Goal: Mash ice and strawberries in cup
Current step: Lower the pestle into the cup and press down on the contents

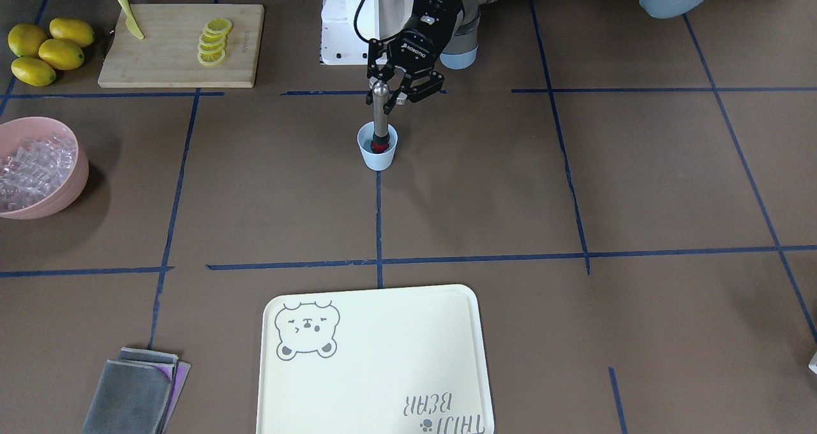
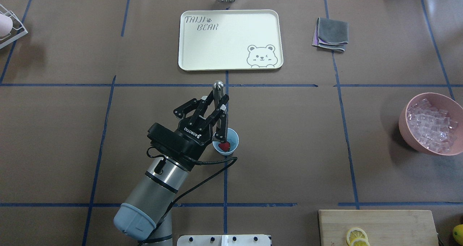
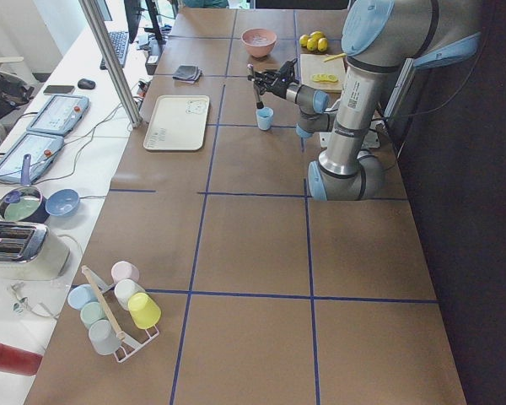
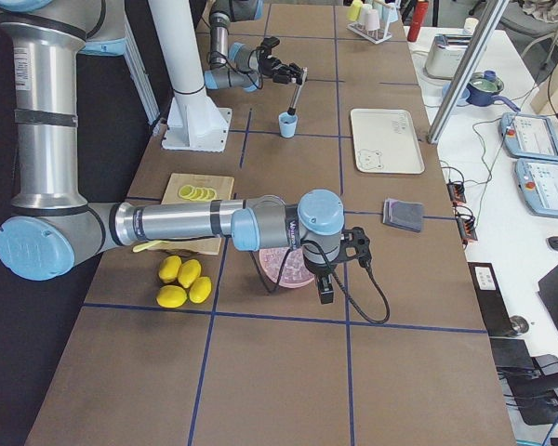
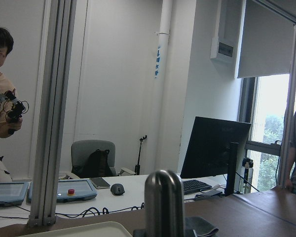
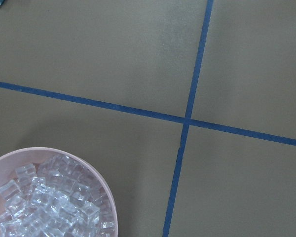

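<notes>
Barely visible: strawberry inside cup

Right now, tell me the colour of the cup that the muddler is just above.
Pale blue, plain; the cup shows best in the exterior front-facing view.

The muddler stands between the fingers of the left gripper, its lower end just above the cup. The strawberry lies in that cup. Ahead of the gripper, farther from the robot, lies the tray; the cloth is ahead and to the right. Well off to the gripper's right sits the bowl holding ice — and back toward the robot on that side, the cutting board bearing lemon slices.
</notes>
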Controlling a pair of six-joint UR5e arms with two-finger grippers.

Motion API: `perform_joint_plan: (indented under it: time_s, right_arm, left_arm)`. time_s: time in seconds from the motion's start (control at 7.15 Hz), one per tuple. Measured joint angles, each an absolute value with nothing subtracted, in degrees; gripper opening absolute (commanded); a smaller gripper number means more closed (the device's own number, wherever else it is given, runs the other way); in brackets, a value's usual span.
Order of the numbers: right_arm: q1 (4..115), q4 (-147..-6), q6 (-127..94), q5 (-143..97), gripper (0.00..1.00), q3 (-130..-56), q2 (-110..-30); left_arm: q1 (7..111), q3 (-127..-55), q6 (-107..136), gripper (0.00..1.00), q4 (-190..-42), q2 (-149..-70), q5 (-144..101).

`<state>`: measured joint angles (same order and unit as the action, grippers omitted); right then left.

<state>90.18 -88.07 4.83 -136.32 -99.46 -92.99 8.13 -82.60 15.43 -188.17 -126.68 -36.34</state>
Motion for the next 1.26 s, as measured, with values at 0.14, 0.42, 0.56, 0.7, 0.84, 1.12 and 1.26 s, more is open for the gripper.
perform_joint_plan:
  time_s: [0.14, 0.42, 0.56, 0.7, 0.84, 1.12, 1.26]
  right_arm:
    - [90.18, -88.07, 4.84, -136.32, 0.99, -99.42, -92.99]
    - [90.18, -88.07, 4.84, -136.32, 0.99, -99.41, -92.96]
    - [90.18, -88.07, 4.85, -136.32, 0.99, -99.4, -92.97]
    - [90.18, -88.07, 4.89, -136.3, 0.99, -99.41, -92.96]
    - [90.18, -88.07, 4.91, -136.26, 0.99, -99.4, -92.95]
    - [90.18, -88.07, 4.92, -136.23, 0.99, -99.41, -92.98]
    - [90.18, -88.07, 4.92, -136.23, 0.99, -99.41, -92.97]
  left_arm:
    - [8.11, -81.57, 15.63, 0.0, -188.17, -127.26, -36.29]
    - [8.02, -79.75, 16.04, 0.0, -188.15, -128.27, -35.71]
    - [7.94, -79.24, 16.53, 0.0, -188.11, -128.36, -35.5]
    - [7.82, -78.69, 16.83, 0.0, -188.11, -128.42, -35.3]
    - [7.63, -78.11, 16.97, 0.0, -188.15, -128.46, -35.02]
    - [7.11, -77.49, 17.1, 0.0, -188.21, -128.46, -34.37]
    - [6.93, -77.31, 17.13, 0.0, -188.21, -128.46, -34.15]
